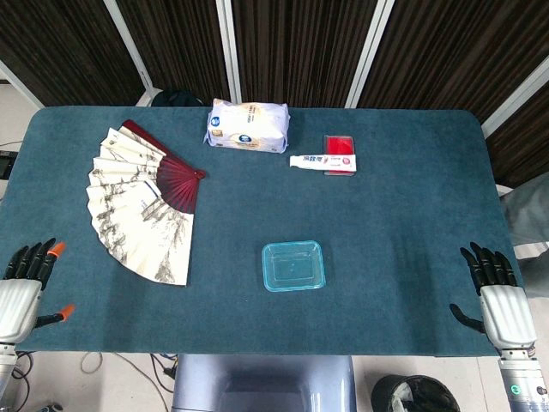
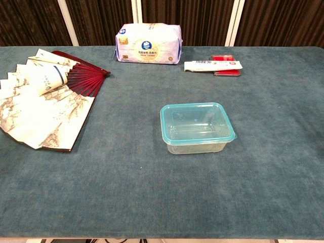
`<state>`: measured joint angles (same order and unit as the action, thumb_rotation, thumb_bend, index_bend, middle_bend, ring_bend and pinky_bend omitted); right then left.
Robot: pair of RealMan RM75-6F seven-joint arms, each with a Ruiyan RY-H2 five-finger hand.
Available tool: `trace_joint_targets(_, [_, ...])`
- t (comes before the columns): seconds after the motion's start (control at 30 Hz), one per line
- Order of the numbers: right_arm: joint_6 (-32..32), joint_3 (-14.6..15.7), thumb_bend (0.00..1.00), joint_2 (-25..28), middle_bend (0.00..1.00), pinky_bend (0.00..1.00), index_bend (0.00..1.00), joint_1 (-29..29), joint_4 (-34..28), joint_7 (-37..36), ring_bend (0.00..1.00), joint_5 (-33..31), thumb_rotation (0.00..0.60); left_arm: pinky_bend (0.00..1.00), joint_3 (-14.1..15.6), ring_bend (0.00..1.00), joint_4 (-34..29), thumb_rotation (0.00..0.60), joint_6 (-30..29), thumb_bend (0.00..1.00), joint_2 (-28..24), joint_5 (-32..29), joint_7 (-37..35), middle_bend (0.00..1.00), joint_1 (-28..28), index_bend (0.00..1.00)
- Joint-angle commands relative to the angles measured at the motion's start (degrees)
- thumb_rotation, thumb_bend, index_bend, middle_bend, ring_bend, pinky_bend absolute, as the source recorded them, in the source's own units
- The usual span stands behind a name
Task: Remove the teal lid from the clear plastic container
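Blue-green table (image 1: 412,223) — teal lid (image 1: 293,264) seated on clear container (image 2: 197,144), untouched. Left hand (image 1: 26,287) at 8 o'clock, right hand (image 1: 497,296) at 4, fingers apart, empty — reach comes next.

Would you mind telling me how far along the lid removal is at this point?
Nothing looks done: the teal lid sits on the clear plastic container mid-table. Nothing is in hand either; the left hand and right hand rest open at the table's near corners, well apart from the container. Everything is left: reaching in, steadying the container and lifting the lid off.
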<state>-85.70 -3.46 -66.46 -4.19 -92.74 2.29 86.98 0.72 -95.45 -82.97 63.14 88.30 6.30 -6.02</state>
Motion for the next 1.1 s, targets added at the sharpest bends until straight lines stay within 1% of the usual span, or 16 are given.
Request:
trace_joint_targets(0.03, [0.13,0.04,0.29,0.03,0.0,0.0,0.0,0.01,-0.1,-0.01,0.0,-0.11,0.6,0.05,-0.11,0.0,-0.24,0.6,0.09,0.05,0.06,-0.33,0.18,0.0,0.06,0.0])
trace_joint_targets(0.37, [0.63,0.06,0.29,0.24,0.0,0.0,0.0,-0.01,-0.54,0.1,0.0,-0.62,0.6,0.05,-0.18,0.0,-0.88,0.6,0.8,0.05,0.01,-1.06,-0.04,0.0,-0.06,0.0])
trace_joint_targets(0.5, [0.7,-0.05,0.29,0.16,0.0,0.0,0.0,0.01,-0.72,0.48,0.0,-0.98,0.6,0.05,-0.23,0.0,-1.4,0.6,1.67,0.02,-0.06,-1.61,-0.67,0.0,-0.33,0.0])
trace_joint_targets(0.73, [1.06,-0.22,0.29,0.46,0.0,0.0,0.0,0.03,-1.28,-0.24,0.0,-1.69,0.6,0.05,-0.29,0.0,-4.42,0.6,3.74,0.0,-1.05,-2.44,-4.23,0.0,-1.09,0.0])
trace_joint_targets(0.9, [1.45,-0.04,0.29,0.84,0.0,0.0,0.0,0.06,-1.91,-0.65,0.0,-1.82,0.6,0.05,-0.64,0.0,-6.96,0.6,7.53,0.0,-2.12,0.28,-8.91,0.0,-4.36,0.0])
trace_joint_targets(0.93, [1.48,-0.04,0.29,0.86,0.0,0.0,0.0,0.06,-1.94,-0.65,0.0,-1.84,0.6,0.05,-0.75,0.0,-7.08,0.6,8.17,0.0,-2.16,0.51,-9.14,0.0,-4.9,0.0])
trace_joint_targets(1.0, [1.62,-0.05,0.29,0.9,0.0,0.0,0.0,0.07,-2.1,-0.69,0.0,-2.07,0.6,0.05,-1.44,0.0,-7.58,0.6,11.26,0.0,-1.87,0.91,-9.76,0.0,-7.37,0.0])
trace_joint_targets(1.1, [1.73,-0.14,0.29,0.95,0.0,0.0,0.0,0.07,-2.28,-0.64,0.0,-2.37,0.6,0.05,-2.69,0.0,-8.37,0.6,15.15,0.0,-0.76,-0.05,-9.57,0.0,-10.34,0.0])
